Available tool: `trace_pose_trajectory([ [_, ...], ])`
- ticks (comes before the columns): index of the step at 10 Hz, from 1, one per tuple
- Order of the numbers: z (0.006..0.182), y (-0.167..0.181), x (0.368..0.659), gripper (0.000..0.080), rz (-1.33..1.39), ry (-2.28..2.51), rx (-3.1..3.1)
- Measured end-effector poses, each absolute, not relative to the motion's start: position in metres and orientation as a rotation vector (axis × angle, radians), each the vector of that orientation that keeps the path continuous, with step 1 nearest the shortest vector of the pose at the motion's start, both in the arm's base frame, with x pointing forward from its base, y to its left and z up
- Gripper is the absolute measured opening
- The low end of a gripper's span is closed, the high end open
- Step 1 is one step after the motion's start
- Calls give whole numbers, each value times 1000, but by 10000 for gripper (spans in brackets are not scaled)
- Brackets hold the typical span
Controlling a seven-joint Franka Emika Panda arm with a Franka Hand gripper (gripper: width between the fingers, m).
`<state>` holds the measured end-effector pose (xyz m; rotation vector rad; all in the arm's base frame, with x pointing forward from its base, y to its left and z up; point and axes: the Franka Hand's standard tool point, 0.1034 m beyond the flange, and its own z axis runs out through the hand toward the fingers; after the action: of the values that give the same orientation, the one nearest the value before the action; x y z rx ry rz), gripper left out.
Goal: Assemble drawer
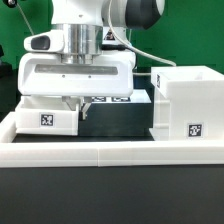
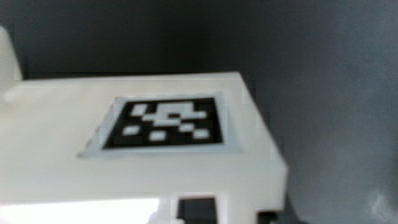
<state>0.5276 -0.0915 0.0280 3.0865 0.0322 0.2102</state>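
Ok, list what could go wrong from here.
1. The tool is low over the small tray, its fingertips hidden; a shallow or off-centre grip could tilt the tray.
2. The housing stands close at the exterior view's right; a careless carry could knock it.
3. The low wall lies just in front, so the tray could catch on it.
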Motion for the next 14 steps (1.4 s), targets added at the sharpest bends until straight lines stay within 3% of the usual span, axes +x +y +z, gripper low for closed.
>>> trace_pose_trajectory([
  [1, 35, -90, 530, 41, 220, 33, 3091],
  [4, 29, -91, 527, 41, 206, 146, 3080],
  [14, 29, -81, 529, 41, 126, 1269, 2747],
])
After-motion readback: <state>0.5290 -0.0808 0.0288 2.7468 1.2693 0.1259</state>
